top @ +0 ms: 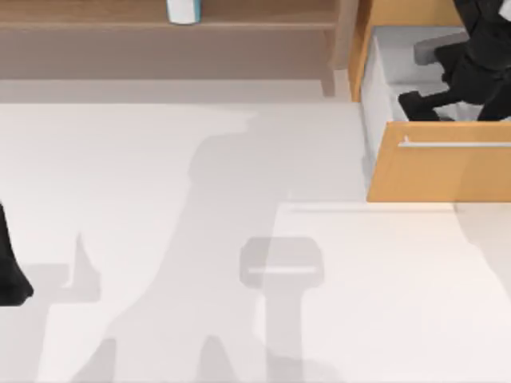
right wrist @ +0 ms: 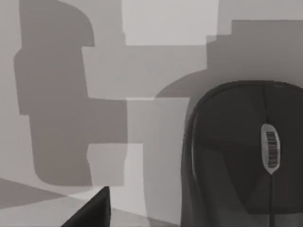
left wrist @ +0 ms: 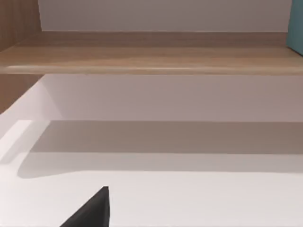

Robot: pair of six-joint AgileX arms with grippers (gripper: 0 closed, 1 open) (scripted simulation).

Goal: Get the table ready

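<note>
The white table (top: pixel 160 199) spreads across the top view. At its back right, the orange-wood cabinet's drawer (top: pixel 447 171) stands pulled out, and my right arm reaches down into it, its gripper (top: pixel 421 104) low over the drawer's pale floor. In the right wrist view a dark computer mouse (right wrist: pixel 236 156) with a grey scroll wheel lies on that floor, close below the camera. My left gripper (top: pixel 12 275) is parked at the table's left edge.
A long brown wooden shelf (top: pixel 120 16) runs along the back, with a white and blue container (top: pixel 182 9) on it. A silver bar handle (top: pixel 455 144) crosses the drawer front. Arm shadows fall over the middle of the table.
</note>
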